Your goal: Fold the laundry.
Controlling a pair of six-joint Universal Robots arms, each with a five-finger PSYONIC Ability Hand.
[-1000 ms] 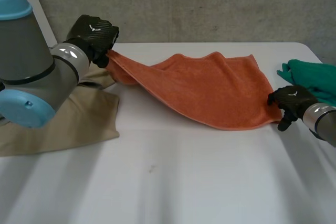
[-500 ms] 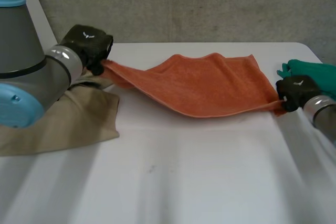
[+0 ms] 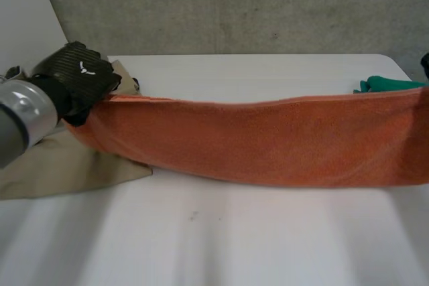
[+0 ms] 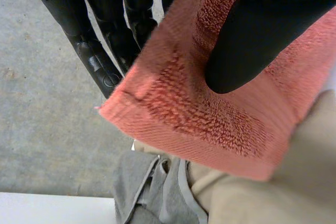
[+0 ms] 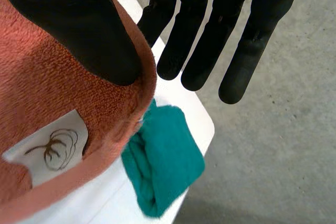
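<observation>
The orange towel now hangs as a long, taut band in the air above the worktop, spanning the 2 hands. 1 second ago it sagged loosely onto the surface, with the right hand lower and the hands closer together. The left hand pinches a corner between thumb and fingers, over the beige cloth. The right hand clamps the far corner under its thumb, beside the label and above the green cloth. Pulled straight like this, the towel looks ready to be laid flat. The fold itself seems not yet begun.
</observation>
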